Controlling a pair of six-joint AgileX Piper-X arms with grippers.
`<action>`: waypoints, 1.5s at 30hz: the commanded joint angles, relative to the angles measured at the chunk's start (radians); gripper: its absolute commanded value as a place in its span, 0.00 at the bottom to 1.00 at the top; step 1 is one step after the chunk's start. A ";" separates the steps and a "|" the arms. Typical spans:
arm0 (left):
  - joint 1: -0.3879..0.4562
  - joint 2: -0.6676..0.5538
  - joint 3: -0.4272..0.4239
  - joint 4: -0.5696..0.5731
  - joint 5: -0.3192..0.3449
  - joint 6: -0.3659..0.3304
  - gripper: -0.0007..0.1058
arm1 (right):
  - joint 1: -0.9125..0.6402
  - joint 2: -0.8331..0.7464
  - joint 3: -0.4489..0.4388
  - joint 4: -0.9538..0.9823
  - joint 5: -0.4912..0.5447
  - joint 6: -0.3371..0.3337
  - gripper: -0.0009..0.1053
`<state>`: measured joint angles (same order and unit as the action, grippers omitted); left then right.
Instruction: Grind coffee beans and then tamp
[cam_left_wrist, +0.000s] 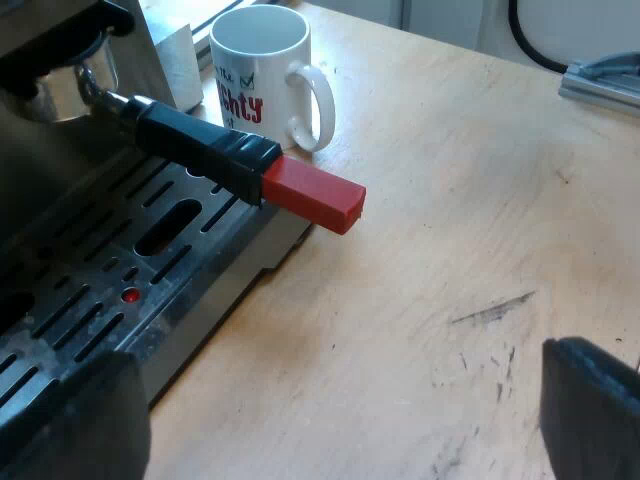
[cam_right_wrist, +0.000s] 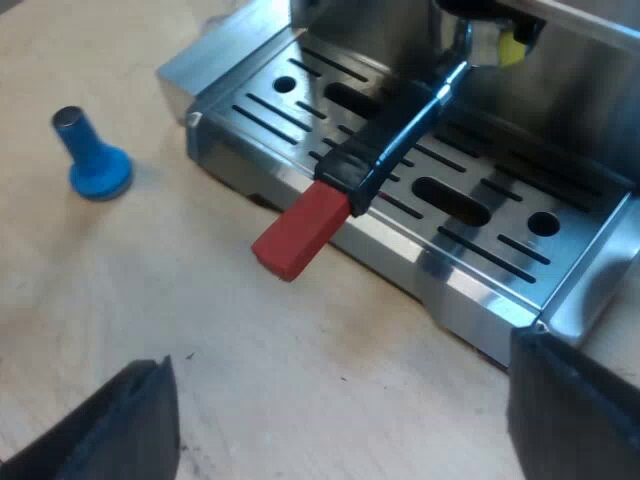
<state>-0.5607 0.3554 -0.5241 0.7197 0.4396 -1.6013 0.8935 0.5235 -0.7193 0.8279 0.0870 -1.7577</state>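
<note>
My left gripper (cam_left_wrist: 330, 440) has its fingers spread wide with nothing between them, low over the wooden table (cam_left_wrist: 450, 270) by the drip tray (cam_left_wrist: 110, 290) of the espresso machine (cam_left_wrist: 40, 170). The metal holder (cam_left_wrist: 195, 145) sits in the machine's front at about eleven o'clock from it, its red end (cam_left_wrist: 312, 197) jutting past the tray. A white mug (cam_left_wrist: 265, 70) stands just beyond, near twelve. My right gripper (cam_right_wrist: 340, 430) is likewise spread and empty, facing the red end at twelve o'clock. The blue tamper (cam_right_wrist: 95, 160) stands on the table at ten, well apart from the tray.

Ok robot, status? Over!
Left claw, right claw open, empty. Black-handled, red-tipped metal holder seated in steel espresso machine. White mug near handle.
</note>
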 joint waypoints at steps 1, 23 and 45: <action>-0.006 0.015 -0.005 -0.026 0.012 0.007 0.76 | 0.068 0.013 0.017 -0.041 0.098 0.051 0.66; -0.006 0.039 -0.003 -0.033 0.017 0.007 0.76 | 0.538 0.313 0.249 -0.608 0.671 0.295 0.66; -0.006 0.039 -0.003 -0.030 0.036 0.007 0.76 | 0.538 0.627 0.249 -0.801 0.883 0.452 0.26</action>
<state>-0.5607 0.3951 -0.5241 0.7007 0.4626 -1.5990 1.4306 1.1407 -0.4702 0.0604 0.9253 -1.3017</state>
